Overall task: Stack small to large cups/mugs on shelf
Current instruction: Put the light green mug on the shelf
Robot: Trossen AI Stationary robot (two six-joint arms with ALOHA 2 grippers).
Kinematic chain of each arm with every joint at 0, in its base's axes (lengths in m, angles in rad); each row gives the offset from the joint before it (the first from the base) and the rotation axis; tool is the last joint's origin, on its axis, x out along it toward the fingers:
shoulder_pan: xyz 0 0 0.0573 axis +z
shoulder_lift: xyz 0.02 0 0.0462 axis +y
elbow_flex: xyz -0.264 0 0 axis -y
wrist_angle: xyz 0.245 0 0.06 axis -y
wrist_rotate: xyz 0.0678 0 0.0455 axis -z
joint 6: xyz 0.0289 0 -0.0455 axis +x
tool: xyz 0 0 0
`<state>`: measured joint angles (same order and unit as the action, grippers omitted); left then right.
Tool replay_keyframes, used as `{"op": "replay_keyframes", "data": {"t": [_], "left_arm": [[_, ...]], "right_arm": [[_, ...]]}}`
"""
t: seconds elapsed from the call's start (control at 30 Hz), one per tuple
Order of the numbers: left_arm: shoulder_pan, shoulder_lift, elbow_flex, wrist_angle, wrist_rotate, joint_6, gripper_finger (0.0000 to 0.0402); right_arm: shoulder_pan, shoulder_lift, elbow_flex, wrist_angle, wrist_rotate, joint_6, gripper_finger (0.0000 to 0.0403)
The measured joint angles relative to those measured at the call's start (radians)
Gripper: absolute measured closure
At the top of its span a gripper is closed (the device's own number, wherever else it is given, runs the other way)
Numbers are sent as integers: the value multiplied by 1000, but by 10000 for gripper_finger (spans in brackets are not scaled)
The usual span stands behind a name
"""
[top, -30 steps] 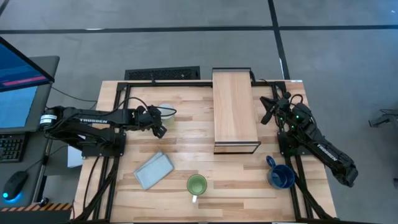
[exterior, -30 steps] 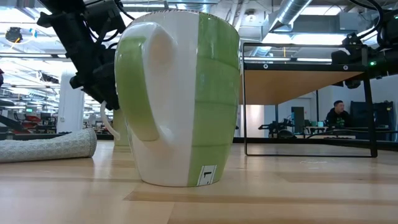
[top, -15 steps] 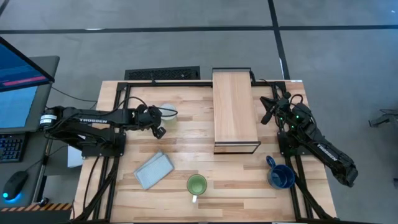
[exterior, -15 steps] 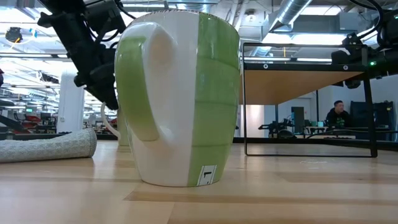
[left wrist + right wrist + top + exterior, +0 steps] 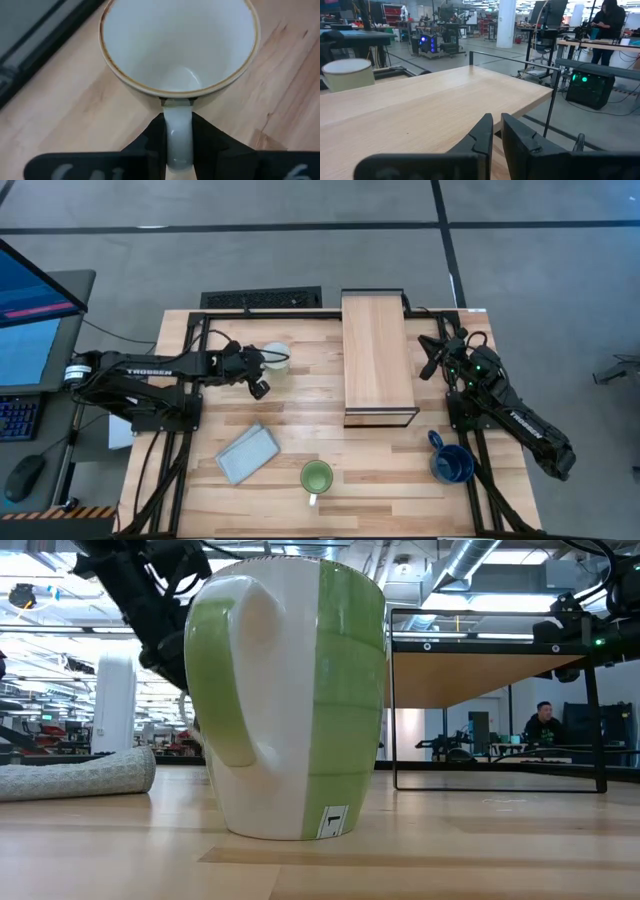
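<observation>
The white mug (image 5: 273,358) is at the table's far left, upright, with its handle toward my left gripper (image 5: 259,377), which is shut on it. The mug fills the left wrist view (image 5: 180,45). The light green mug (image 5: 316,477) stands on its base near the front edge and fills the low view (image 5: 290,700). The dark blue mug (image 5: 452,463) stands at the near right. The wooden shelf (image 5: 377,355) stands at the far middle. My right gripper (image 5: 433,360) is slightly open and empty beside the shelf's right side. My left gripper pinches the white mug's handle (image 5: 178,131) between its two fingers (image 5: 153,142), one on each flat side of the loop. The fingers come slanting down from the table's left and near side. The mug stays upright, mouth up; the green mug hides its base in the low view.
A folded grey-blue cloth (image 5: 246,453) lies near left, between my left arm and the green mug. The shelf's plank top (image 5: 420,105) is bare. Black frame rails run along the table's far and side edges. A person sits in the room far behind the table.
My left gripper has risen and gone a little toward the shelf and the far edge, now shut on the white mug's handle. The mug has gone with it, staying upright.
</observation>
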<state>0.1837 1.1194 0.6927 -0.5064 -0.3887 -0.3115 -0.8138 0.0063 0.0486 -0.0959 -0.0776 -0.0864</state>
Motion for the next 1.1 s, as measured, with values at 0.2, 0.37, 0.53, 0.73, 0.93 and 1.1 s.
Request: {"op": "replay_keyframes", "data": {"t": [0.2, 0.37, 0.53, 0.73, 0.93, 1.1], "left_arm": [[29, 0, 86, 0, 31, 113, 358], [65, 0, 181, 3, 86, 218, 358], [121, 5, 271, 0, 207, 294, 358], [197, 79, 389, -22, 357, 354, 358], [232, 237, 567, -107, 382, 430, 358], [233, 385, 749, -164, 391, 509, 358]], "right_arm": [[0, 0, 0, 0, 0, 0, 343], [0, 0, 0, 0, 0, 0, 343], [0, 0, 0, 0, 0, 0, 343], [1, 0, 0, 0, 0, 1, 343], [1, 2, 0, 0, 0, 1, 343], [1, 2, 0, 0, 0, 1, 343]]}}
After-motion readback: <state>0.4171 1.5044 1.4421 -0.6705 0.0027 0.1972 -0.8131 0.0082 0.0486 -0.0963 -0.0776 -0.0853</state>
